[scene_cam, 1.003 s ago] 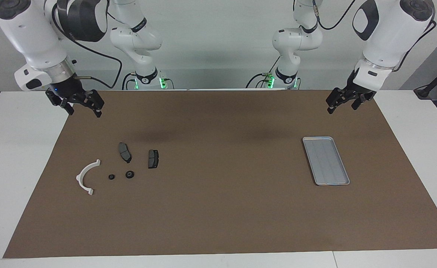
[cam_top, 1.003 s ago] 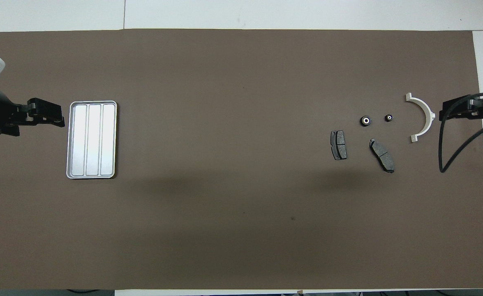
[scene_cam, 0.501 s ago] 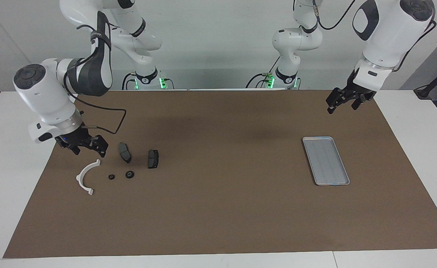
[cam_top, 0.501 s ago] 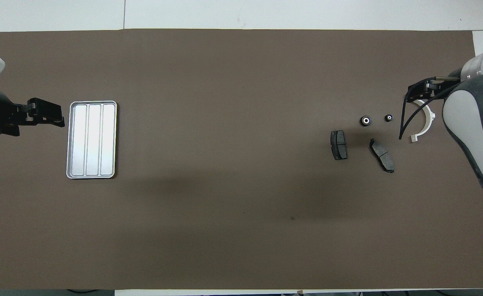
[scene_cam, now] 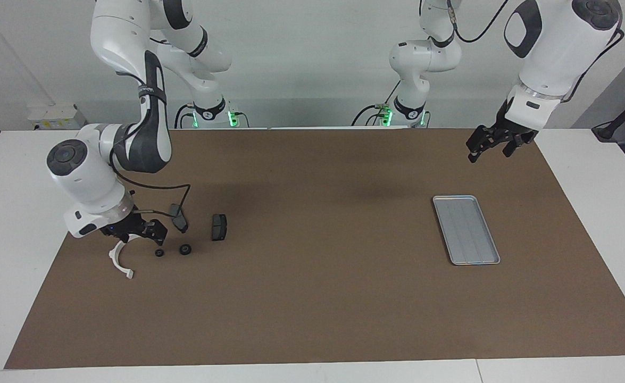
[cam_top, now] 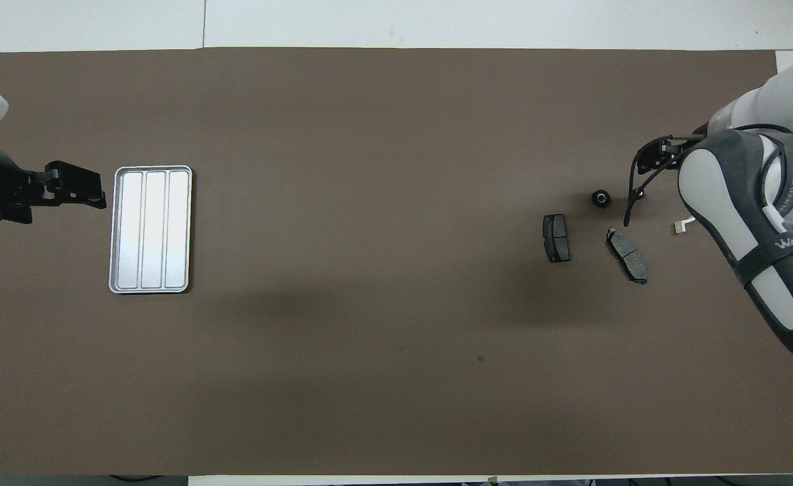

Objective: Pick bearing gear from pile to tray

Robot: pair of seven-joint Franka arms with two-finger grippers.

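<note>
Brown mat [scene_cam: 312, 308] spread over a white counter [scene_cam: 19, 213].

Right gripper [scene_cam: 141, 234]: low over the pile at the right arm's end of the mat, above the nearer end of the white half-ring bracket [scene_cam: 116, 260]. Fingers spread, nothing between them. Contact with the bracket: cannot tell. Seen from overhead, right gripper [cam_top: 658, 152] and forearm covering most of the bracket [cam_top: 681, 226], with only one end showing.

Pile, all lying flat on the mat:
- Small black round piece [scene_cam: 159, 252] just beside the bracket, toward the middle of the mat; from overhead [cam_top: 638, 194], partly crossed by the arm's cable.
- Larger black round piece [scene_cam: 185, 249] next to it, apart from it; from overhead [cam_top: 600, 198], clear of the arm.
- Dark grey plate [scene_cam: 179, 218] nearer to the robots than the round pieces, crossed by the cable in the facing view; unobstructed from overhead [cam_top: 627, 254].
- Second dark grey plate [scene_cam: 219, 227] beside the first, toward the middle of the mat, not touching it; from overhead [cam_top: 556, 237].

Tray [scene_cam: 472, 263]: silver, ridged lengthwise, flat on the mat toward the left arm's end, well apart from the pile, with nothing in it. From overhead [cam_top: 152, 167].

Left gripper [scene_cam: 486, 146]: waiting, raised above the mat's edge at the left arm's end, fingers spread, holding nothing. From overhead [cam_top: 92, 194], just beside the tray's outer rim.
</note>
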